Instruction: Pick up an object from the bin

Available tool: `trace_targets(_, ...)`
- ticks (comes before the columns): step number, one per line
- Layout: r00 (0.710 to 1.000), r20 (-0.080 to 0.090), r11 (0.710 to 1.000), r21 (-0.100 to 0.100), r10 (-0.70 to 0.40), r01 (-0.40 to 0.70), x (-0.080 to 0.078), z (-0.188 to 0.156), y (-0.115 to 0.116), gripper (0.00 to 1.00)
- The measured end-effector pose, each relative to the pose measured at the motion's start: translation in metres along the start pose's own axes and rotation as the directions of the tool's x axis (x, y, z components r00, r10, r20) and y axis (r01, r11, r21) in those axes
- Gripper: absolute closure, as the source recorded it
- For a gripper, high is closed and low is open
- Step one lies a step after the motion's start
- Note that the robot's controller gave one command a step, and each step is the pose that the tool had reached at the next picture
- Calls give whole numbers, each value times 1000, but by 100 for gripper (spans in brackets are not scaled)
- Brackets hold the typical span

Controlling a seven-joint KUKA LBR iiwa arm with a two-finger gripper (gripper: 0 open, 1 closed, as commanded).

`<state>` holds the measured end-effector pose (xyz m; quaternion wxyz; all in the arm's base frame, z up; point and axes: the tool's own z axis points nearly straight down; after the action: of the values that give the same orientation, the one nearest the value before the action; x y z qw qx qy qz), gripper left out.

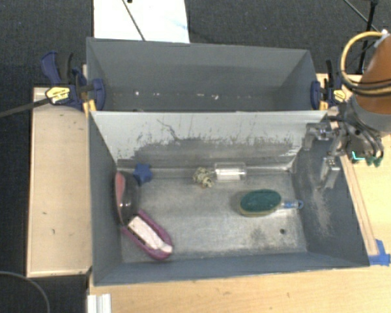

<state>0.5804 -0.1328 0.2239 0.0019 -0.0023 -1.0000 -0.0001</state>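
Note:
My gripper point(327, 168) hangs over the bin's right sloping wall, above the floor and with nothing seen in it. Nearest to it, a little to the left and lower, a dark green oval brush with a short blue handle point(262, 202) lies flat on the bin floor. Further left, near the back wall, lies a small clear bottle point(229, 172) with a crumpled golden bit point(203, 177) at its left end.
Along the left wall lie a purple oval brush with a white pad point(148, 235), a dark oval piece with a red edge point(123, 197) and a small blue piece point(142, 173). The arm comes in over the right rim.

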Motion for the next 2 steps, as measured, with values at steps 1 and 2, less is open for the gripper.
trace_targets(1, 999, -1, 999, -2, 49, -49, 11, 116, 35, 0)
trace_targets(2, 998, 1, 998, -3, 64, -64, 23, 156, 66, 0)
